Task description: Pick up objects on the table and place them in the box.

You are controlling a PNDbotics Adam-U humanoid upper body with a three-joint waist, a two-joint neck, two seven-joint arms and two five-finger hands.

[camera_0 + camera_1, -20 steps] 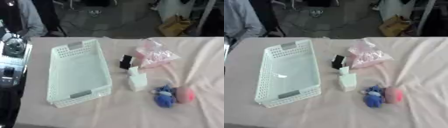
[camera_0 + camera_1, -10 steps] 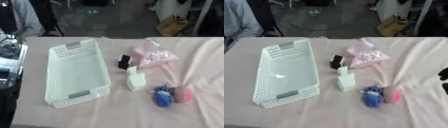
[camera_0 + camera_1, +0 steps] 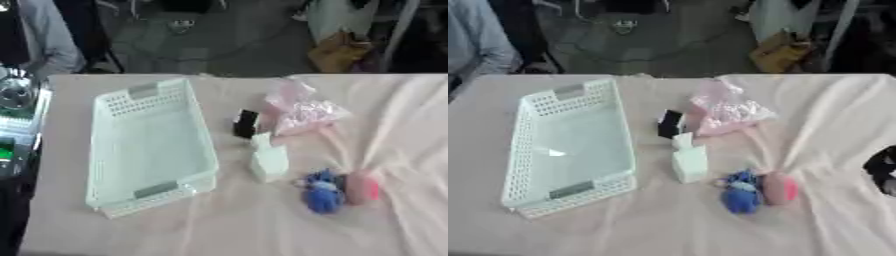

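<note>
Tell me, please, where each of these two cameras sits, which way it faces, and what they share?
Left eye view: in the head, looking down at the table; dark robot parts at its left edge, no hand.
Right eye view: beside it, facing likewise; the right hand enters at the right edge.
Both show the white basket, pink bag, white bottle and blue toy.

The box (image 3: pixel 149 150) lies on the surface (image 3: pixel 227 225), toward its left side. Just right of the box's far half stands a small upright block (image 3: pixel 246 123), with a crinkled bag (image 3: pixel 302 110) touching it on the right. Nearer than the block, still right of the box, sits a small bottle-like item (image 3: pixel 267 157). Farther right and nearer lie two soft lumps, perhaps toys (image 3: pixel 322 192) (image 3: pixel 363 187), side by side.
</note>
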